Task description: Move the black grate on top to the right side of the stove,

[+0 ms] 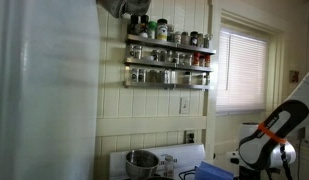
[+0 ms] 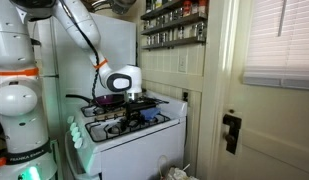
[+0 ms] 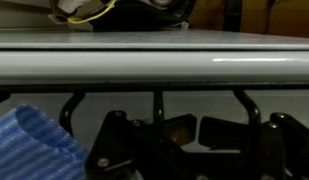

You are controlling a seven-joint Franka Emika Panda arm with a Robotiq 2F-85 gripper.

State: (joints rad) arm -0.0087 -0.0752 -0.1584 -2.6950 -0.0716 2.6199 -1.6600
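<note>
the white robot arm reaches low over the front of the white enamel stove. the black cast-iron grate lies on the stovetop just below its jaws. they're together.

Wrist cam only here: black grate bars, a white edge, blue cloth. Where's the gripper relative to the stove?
Observer: In an exterior view the gripper hangs low over the front of the white stove, close above the burners.
Operator: Anything else on the cooktop?
Observer: A metal pot shows near the back panel in an exterior view.
Operator: Anything overhead?
Observer: A spice rack is mounted on the wall above the stove.
</note>
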